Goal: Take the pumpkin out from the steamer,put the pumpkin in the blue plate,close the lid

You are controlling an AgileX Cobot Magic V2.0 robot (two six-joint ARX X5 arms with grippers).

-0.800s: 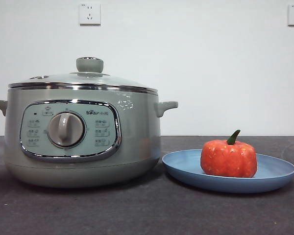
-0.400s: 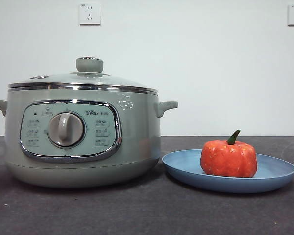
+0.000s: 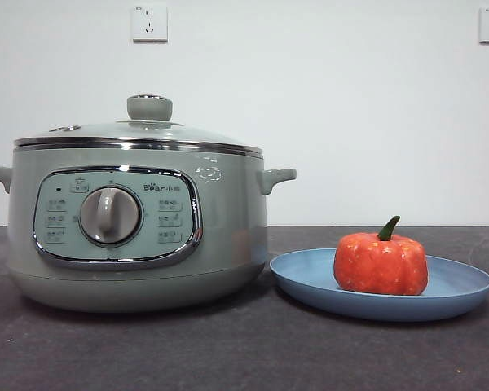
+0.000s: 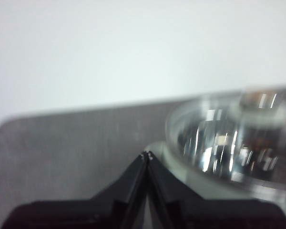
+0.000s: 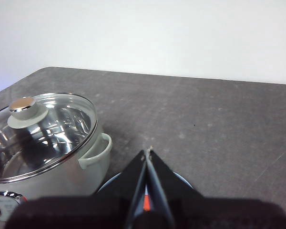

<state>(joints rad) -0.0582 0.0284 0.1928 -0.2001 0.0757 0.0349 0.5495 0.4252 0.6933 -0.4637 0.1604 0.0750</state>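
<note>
The pumpkin sits on the blue plate, at about the middle of the plate, with its green stem pointing up. The blue plate lies flat on the dark desk, at 3 o'clock from the steamer and just beside it. The lid rests on top of the steamer, with its knob in the middle.

The left gripper is up in the air near the lid. Its jaws are pressed together and hold nothing. That view is blurry.

The right gripper hangs above the blue plate. Its jaws are also pressed together and hold nothing. A bit of orange shows between them.
</note>
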